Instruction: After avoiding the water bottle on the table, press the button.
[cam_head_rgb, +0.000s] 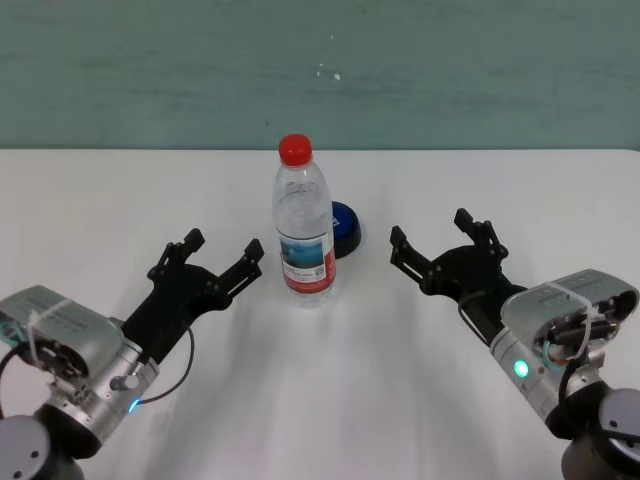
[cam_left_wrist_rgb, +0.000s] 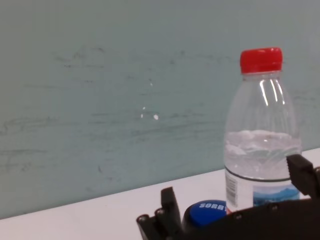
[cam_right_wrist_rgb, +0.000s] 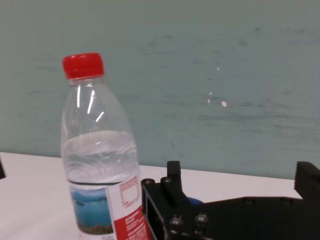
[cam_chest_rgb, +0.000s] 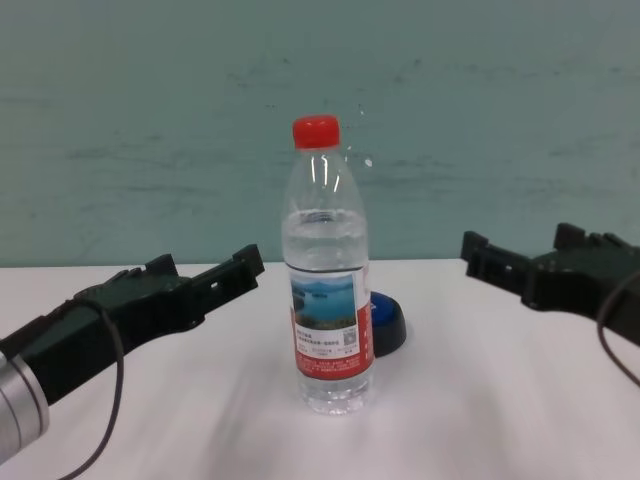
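You have the water bottle (cam_head_rgb: 304, 220) standing upright near the middle of the head view, on the white desk (cam_head_rgb: 320, 400). Its red cap is on, and the red-and-white label faces the robot. Water fills it to roughly two thirds.

The button (cam_head_rgb: 345, 228) sits just behind the bottle and a little to its right in the frame. Its blue dome and black base are partly hidden by the bottle. In the chest view it peeks out at the bottle's lower right, just beside it; whether the two touch cannot be told.

Your left gripper (cam_head_rgb: 221, 258) is in the lower left of the head view, fingers spread apart and holding nothing. Its nearer fingertip lies just left of the bottle, not touching it.

Your right gripper (cam_head_rgb: 432, 242) is in the right half of the frame, also spread apart and empty. It sits to the right of the button, with bare desk between them.
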